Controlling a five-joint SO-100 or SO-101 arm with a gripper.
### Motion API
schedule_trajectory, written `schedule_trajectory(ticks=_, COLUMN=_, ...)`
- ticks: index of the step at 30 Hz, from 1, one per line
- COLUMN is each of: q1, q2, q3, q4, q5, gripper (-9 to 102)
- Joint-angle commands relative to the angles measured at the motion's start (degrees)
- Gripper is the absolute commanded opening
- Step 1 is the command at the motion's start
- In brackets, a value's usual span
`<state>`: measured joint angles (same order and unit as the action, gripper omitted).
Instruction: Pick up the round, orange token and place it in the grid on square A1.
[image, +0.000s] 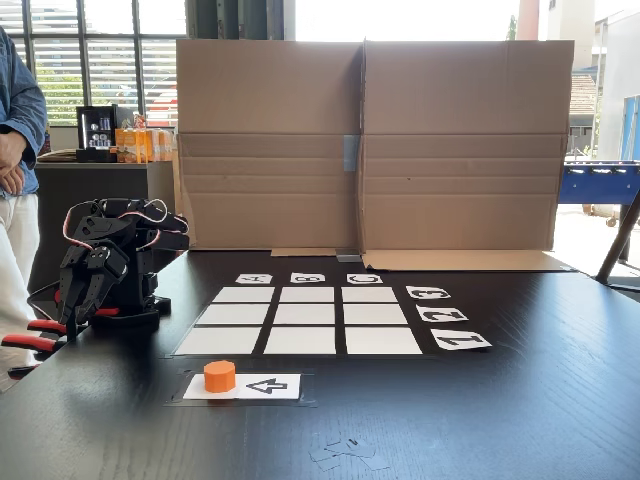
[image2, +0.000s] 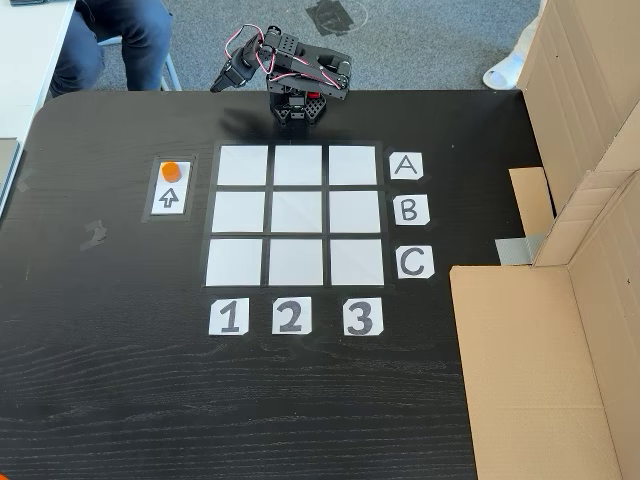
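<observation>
Nearest your low fixed camera, a few scraps of clear tape (image: 345, 452) lie on the black wood-grain table (image: 520, 400); they are too faint to make out in detail. Just beyond them sits the small solid-orange cylinder token (image: 219, 376), upright on the blank end of a white card with a black arrow (image: 264, 386). In the high fixed view the token (image2: 171, 171) rests on that same card (image2: 169, 196), to the left of the grid and well apart from your gripper.

Next comes the three-by-three grid of white paper squares (image: 300, 315), with number cards along one edge and letter cards along another. Square A1 (image2: 242, 165), the bare white corner where row A meets column 1, is the grid corner nearest the gripper in the high view. In the low view the letter cards are seen sideways and small, hard to read.

Your black arm is folded at the table's edge, its gripper (image: 80, 295) hanging down beside the base. It holds nothing; how far the fingers are parted you cannot tell. In the high view the gripper (image2: 222, 80) pokes past the table edge, small and blurred.

Behind stand brown cardboard panels (image: 370, 150). A person in denim (image: 18, 110) is cut off at the left edge.
</observation>
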<state>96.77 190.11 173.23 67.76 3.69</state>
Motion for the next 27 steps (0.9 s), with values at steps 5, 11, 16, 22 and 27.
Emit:
schedule_trajectory(ticks=5, q1=-3.52, q2=0.35, q3=-0.35, q4=-0.62, q5=-2.81, gripper=12)
schedule_trajectory(ticks=11, q1=-3.52, q2=0.35, q3=-0.35, q4=-0.62, q5=-2.81, gripper=14)
schedule_trajectory(ticks=16, q1=-3.16, q2=-0.09, q3=-0.79, q4=-0.53, q5=-3.6, gripper=15)
schedule_trajectory(ticks=22, q1=-3.08, q2=-7.03, q3=-6.77, q4=-0.09, q5=-5.27, gripper=17)
schedule_trajectory(ticks=27, q1=-3.52, q2=-18.81, q3=-16.52, q4=0.09, q5=-5.27, gripper=17)
